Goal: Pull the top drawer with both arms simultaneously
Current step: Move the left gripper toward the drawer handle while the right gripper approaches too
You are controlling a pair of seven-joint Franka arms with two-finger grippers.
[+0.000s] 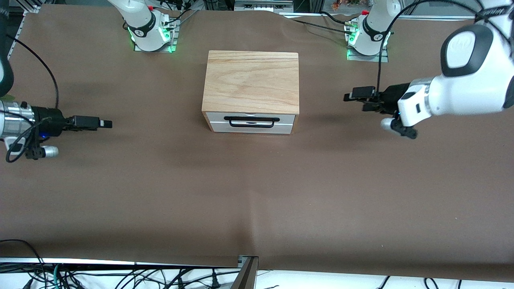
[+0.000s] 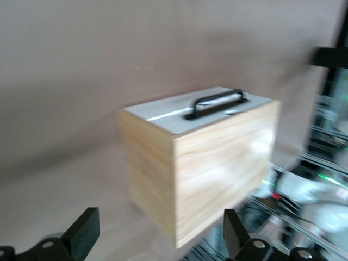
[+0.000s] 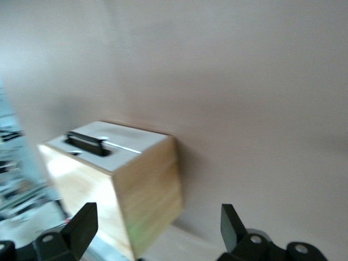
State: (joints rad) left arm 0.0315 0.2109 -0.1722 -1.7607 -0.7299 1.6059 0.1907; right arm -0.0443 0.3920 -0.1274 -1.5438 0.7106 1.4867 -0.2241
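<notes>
The top drawer [image 1: 286,119] has a white front and a long black bar handle [image 1: 251,125]; it sits shut in a light wood cabinet [image 1: 251,80] at the table's middle. My left gripper [image 1: 348,97] is open and empty over the bare table toward the left arm's end, well apart from the cabinet. My right gripper [image 1: 109,124] is open and empty over the table toward the right arm's end. In the left wrist view my left gripper [image 2: 160,235] faces the cabinet's side, with the drawer front [image 2: 163,113] and handle [image 2: 216,103] in sight. The right wrist view shows my right gripper [image 3: 157,228], the drawer front [image 3: 133,141] and the handle [image 3: 87,143].
Brown paper covers the table [image 1: 257,192]. The two arm bases [image 1: 150,30] [image 1: 367,36] stand farther from the front camera than the cabinet. Cables [image 1: 120,277] lie past the table's near edge.
</notes>
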